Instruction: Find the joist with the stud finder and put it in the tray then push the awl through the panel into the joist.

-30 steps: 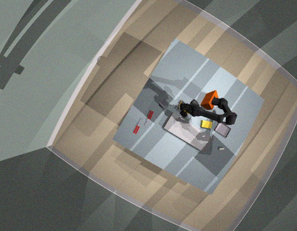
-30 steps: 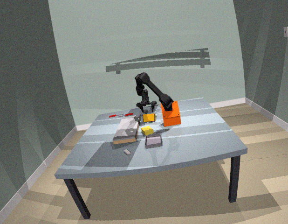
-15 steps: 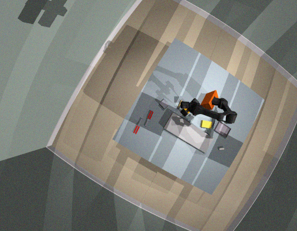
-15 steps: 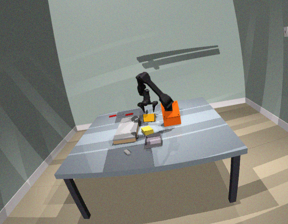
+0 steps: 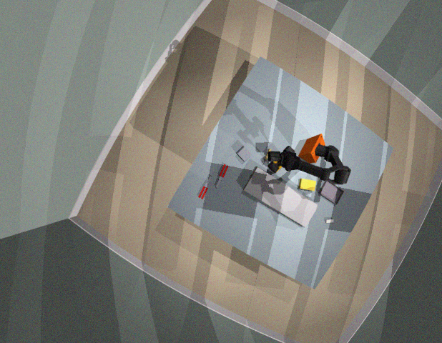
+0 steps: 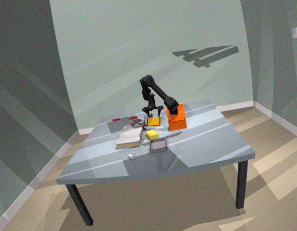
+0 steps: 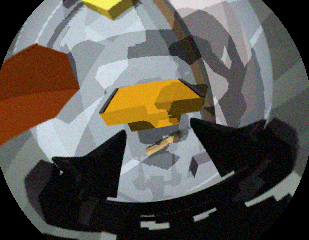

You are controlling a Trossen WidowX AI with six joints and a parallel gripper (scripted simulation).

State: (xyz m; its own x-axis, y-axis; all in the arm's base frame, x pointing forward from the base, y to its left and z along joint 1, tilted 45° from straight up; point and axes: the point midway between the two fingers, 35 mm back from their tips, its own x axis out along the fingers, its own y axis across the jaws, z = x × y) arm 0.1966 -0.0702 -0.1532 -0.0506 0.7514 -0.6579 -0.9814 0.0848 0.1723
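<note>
The stud finder (image 5: 277,165) (image 6: 153,121) (image 7: 139,97), an orange-yellow block with dark sides, lies on the table just right of the panel's far end in the exterior view. My gripper (image 5: 269,161) (image 6: 154,116) (image 7: 158,127) is open and empty, pointing down above it. The arm partly hides the stud finder in the top view. The awl (image 7: 161,145) shows a tan handle on the table just past the stud finder; its tip is unclear. The pale floor panel (image 5: 300,209) (image 6: 130,135) lies flat beside them. The mauve-grey tray (image 5: 331,191) (image 6: 158,144) looks empty.
A yellow block (image 5: 307,184) (image 6: 152,134) (image 7: 111,7) lies between the stud finder and tray. An orange box (image 5: 312,148) (image 6: 177,119) (image 7: 34,95) stands beside the arm. Two red-handled tools (image 5: 223,170) (image 5: 202,192), a small grey square item (image 5: 242,153) and a small white piece (image 5: 329,220) (image 6: 130,156) lie around.
</note>
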